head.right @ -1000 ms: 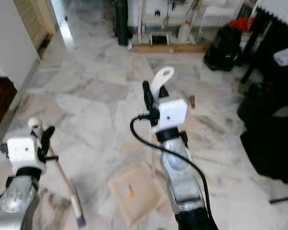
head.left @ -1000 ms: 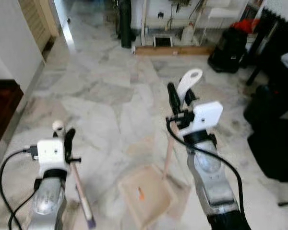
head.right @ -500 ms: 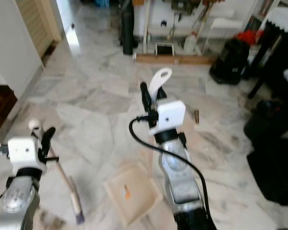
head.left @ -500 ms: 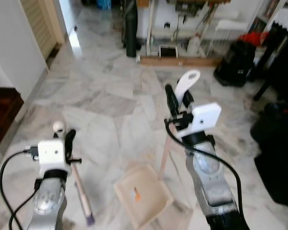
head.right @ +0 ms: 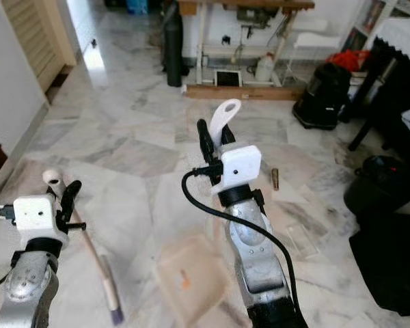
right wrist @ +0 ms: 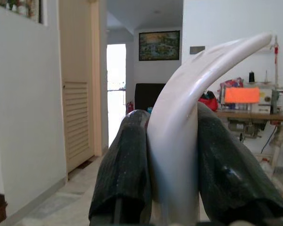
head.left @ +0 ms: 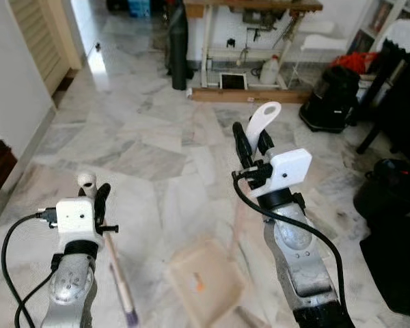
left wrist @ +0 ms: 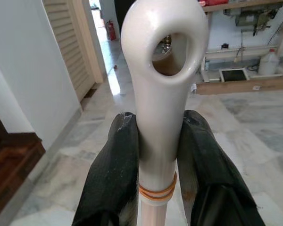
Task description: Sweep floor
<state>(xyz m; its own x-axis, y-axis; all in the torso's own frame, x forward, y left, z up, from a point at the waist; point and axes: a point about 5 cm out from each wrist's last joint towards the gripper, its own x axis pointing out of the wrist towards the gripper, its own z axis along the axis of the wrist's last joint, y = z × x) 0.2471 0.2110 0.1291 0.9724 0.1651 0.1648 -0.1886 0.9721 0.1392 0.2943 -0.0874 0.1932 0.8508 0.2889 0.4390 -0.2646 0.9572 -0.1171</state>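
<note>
My left gripper point(head.left: 94, 193) is shut on the top of a cream broom handle point(head.left: 87, 181), whose stick point(head.left: 116, 270) slants down to a purple brush end point(head.left: 128, 316) on the marble floor. In the left wrist view both black fingers point(left wrist: 114, 160) press the handle point(left wrist: 161, 70) just below its hanging loop. My right gripper point(head.left: 251, 140) is shut on the curved white dustpan handle point(head.left: 263, 117); the right wrist view has that handle point(right wrist: 179, 141) clamped between the fingers. The beige dustpan point(head.left: 215, 295) rests on the floor between my arms, blurred, with a small orange scrap point(head.left: 199, 285) in it.
A sewing table point(head.left: 253, 7) stands at the far wall with a white jug point(head.left: 266, 68) under it. A black bag point(head.left: 324, 96) and dark furniture point(head.left: 396, 82) crowd the right. A small brown object point(head.right: 275, 179) lies on the floor. A wall point(head.left: 14, 82) runs along the left.
The view of the room has shifted as I moved forward, bringing more of the far room in. Both grippers keep the same hold; the dustpan and its stick now look blurred.
</note>
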